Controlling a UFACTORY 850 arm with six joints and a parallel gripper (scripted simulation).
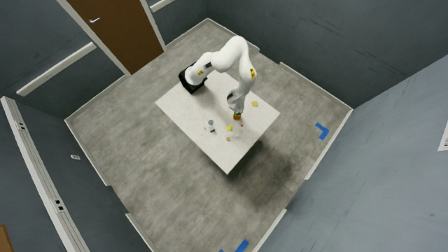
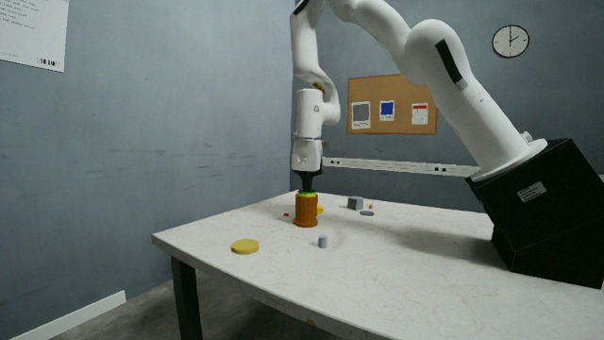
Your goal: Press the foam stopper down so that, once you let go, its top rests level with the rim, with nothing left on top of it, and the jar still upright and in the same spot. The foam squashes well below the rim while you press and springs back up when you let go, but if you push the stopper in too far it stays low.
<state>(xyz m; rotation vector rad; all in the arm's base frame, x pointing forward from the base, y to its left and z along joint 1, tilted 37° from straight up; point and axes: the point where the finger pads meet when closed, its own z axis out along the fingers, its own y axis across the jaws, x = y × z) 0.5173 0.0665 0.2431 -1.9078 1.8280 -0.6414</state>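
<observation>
An orange jar stands upright on the white table, also seen from above. A green foam stopper shows as a thin band just above the jar's rim. My gripper is shut with nothing between the fingers. It points straight down and its tips touch the top of the stopper. From above, the gripper hides the jar's mouth.
A yellow disc lies near the table's front left edge. A small grey cylinder, a grey cube, a grey disc and a small red piece lie around the jar. The black robot base stands at the right.
</observation>
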